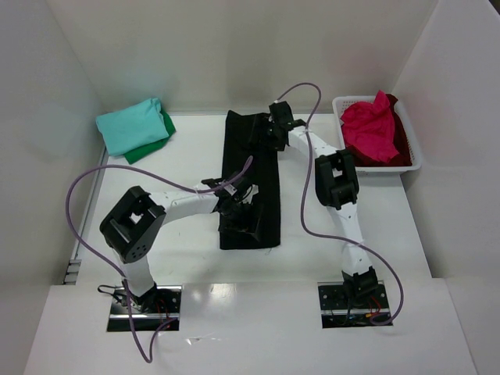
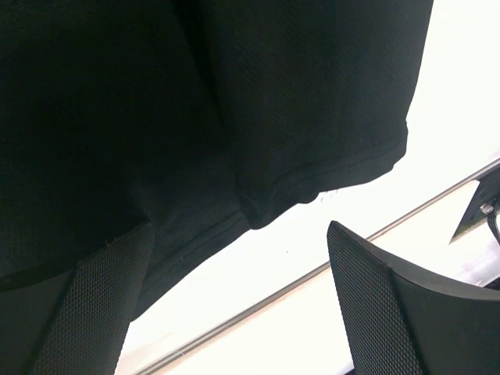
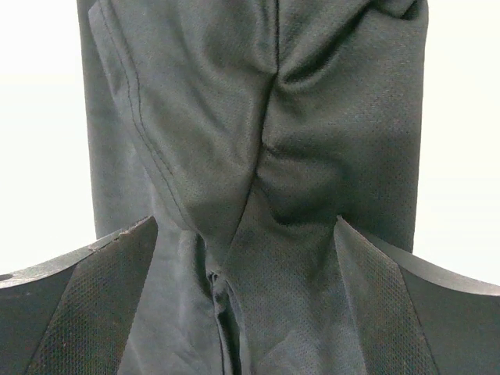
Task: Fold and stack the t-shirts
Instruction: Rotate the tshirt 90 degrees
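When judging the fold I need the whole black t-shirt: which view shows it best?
Top external: the black t-shirt lies there as a full long strip. The left wrist view shows only a hemmed corner; the right wrist only creased cloth up close.

We see a white bench point(image 1: 391, 226) boxed in by plain white walls point(image 1: 234, 55) at its far, left and right edges; even light leaves a sheen along its near edge.
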Robot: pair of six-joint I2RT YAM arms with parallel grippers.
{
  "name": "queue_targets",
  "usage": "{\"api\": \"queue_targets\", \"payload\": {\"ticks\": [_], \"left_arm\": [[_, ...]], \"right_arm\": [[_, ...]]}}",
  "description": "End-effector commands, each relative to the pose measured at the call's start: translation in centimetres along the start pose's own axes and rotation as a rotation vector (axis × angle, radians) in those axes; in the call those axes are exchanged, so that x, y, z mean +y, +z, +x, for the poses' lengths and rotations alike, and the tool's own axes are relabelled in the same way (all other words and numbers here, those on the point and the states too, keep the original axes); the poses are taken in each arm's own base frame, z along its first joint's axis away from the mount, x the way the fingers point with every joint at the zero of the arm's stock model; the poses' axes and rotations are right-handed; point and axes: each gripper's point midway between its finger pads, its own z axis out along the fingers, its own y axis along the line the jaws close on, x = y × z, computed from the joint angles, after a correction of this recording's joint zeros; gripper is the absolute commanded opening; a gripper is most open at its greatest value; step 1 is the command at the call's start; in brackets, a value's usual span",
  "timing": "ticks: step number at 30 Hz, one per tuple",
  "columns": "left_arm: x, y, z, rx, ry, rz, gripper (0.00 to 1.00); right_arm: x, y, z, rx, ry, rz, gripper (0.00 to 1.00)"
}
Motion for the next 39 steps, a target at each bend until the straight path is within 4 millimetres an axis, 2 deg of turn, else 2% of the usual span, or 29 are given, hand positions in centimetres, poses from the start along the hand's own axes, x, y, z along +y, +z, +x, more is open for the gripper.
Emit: {"api": "queue_targets", "payload": {"ticks": [1, 2, 4, 8, 12, 13, 17, 18, 20, 21, 23, 24, 25, 27, 28, 29, 30, 31, 32, 33, 34, 35, 36, 37, 38, 39], "left_arm": [[1.2, 0.2, 2.7, 0.066, -0.047, -0.043, 1.0], [1.3, 0.2, 2.9, 0.062, -0.045, -0.041, 1.0], [1.4, 0.3, 3.8, 0.077, -0.049, -0.047, 1.0], [0.5, 0.4, 5.3, 0.096, -0.027, -0.034, 1.0], [-0.3, 0.8, 7.3, 0.129, -0.017, -0.04, 1.0], [-0.8, 0.5, 7.4, 0.123, -0.014, -0.032, 1.0], [-0.4, -0.1, 8.4, 0.091, -0.027, -0.048, 1.0], [-0.6, -0.4, 8.1, 0.072, -0.031, -0.048, 1.0], [-0.6, -1.2, 7.1, 0.013, -0.021, -0.063, 1.0], [-0.5, -1.4, 6.9, 0.008, -0.022, -0.082, 1.0], [-0.8, -2.5, 5.4, -0.058, -0.013, -0.108, 1.0], [-1.9, -3.8, 4.0, -0.104, 0.008, -0.095, 1.0], [-2.4, -4.7, 3.1, -0.142, 0.022, -0.094, 1.0], [-3.4, -7.2, 0.8, -0.248, 0.041, -0.091, 1.0], [-4.9, -8.9, -0.4, -0.298, 0.068, -0.05, 1.0], [-4.8, -10.0, -1.6, -0.336, 0.055, -0.04, 1.0], [-5.8, -11.6, -2.2, -0.386, 0.075, -0.001, 1.0], [-5.8, -12.7, -2.9, -0.427, 0.067, -0.002, 1.0], [-5.7, -13.4, -3.1, -0.455, 0.066, -0.004, 1.0], [-5.5, -14.5, -3.5, -0.517, 0.065, -0.005, 1.0], [-4.9, -14.7, -3.3, -0.532, 0.061, -0.02, 1.0], [-4.5, -14.8, -3.1, -0.547, 0.059, -0.025, 1.0], [-4.0, -15.4, -3.0, -0.568, 0.05, -0.028, 1.0], [-2.8, -14.8, -2.4, -0.548, 0.038, -0.052, 1.0], [-2.4, -14.7, -1.9, -0.543, 0.024, -0.053, 1.0], [-2.0, -15.0, -1.9, -0.56, 0.002, -0.044, 1.0]], "right_arm": [[-3.1, -0.5, 3.9, 0.093, 0.015, 0.098, 1.0], [-3.6, -0.6, 5.2, 0.126, 0.021, 0.103, 1.0], [-3.9, -0.9, 5.8, 0.123, 0.031, 0.102, 1.0], [-4.1, -1.5, 6.4, 0.119, 0.03, 0.1, 1.0], [-2.8, -2.3, 6.3, 0.099, 0.011, 0.083, 1.0], [-3.1, -2.2, 6.8, 0.109, 0.012, 0.089, 1.0], [-2.8, -2.5, 7.5, 0.109, -0.012, 0.098, 1.0], [-2.2, -2.9, 6.7, 0.083, -0.015, 0.082, 1.0], [-2.2, -3.3, 6.5, 0.074, -0.016, 0.089, 1.0], [-1.5, -3.8, 5.4, 0.049, -0.019, 0.074, 1.0], [0.2, -5.6, 3.1, -0.003, -0.038, 0.042, 1.0], [0.6, -6.4, 2.6, -0.012, -0.05, 0.036, 1.0], [2.3, -8.7, 0.4, -0.07, -0.057, 0.001, 1.0], [3.7, -11.8, -1.9, -0.131, -0.058, -0.041, 1.0], [4.2, -13.1, -2.1, -0.141, -0.06, -0.057, 1.0], [5.4, -16.5, -4.1, -0.209, -0.063, -0.09, 1.0], [5.8, -18.2, -4.3, -0.225, -0.065, -0.099, 1.0], [5.0, -19.1, -3.7, -0.223, -0.059, -0.09, 1.0], [5.9, -22.5, -4.3, -0.274, -0.066, -0.119, 1.0], [5.9, -23.7, -3.8, -0.279, -0.053, -0.125, 1.0], [4.4, -23.4, -1.5, -0.236, -0.038, -0.1, 1.0], [4.1, -24.1, -0.3, -0.22, -0.028, -0.108, 1.0], [4.4, -26.5, 0.3, -0.246, 0.007, -0.131, 1.0], [2.2, -25.5, 3.8, -0.177, 0.043, -0.09, 1.0], [1.9, -25.8, 5.8, -0.148, 0.063, -0.095, 1.0], [2.7, -27.6, 7.0, -0.166, 0.069, -0.136, 1.0]]}}
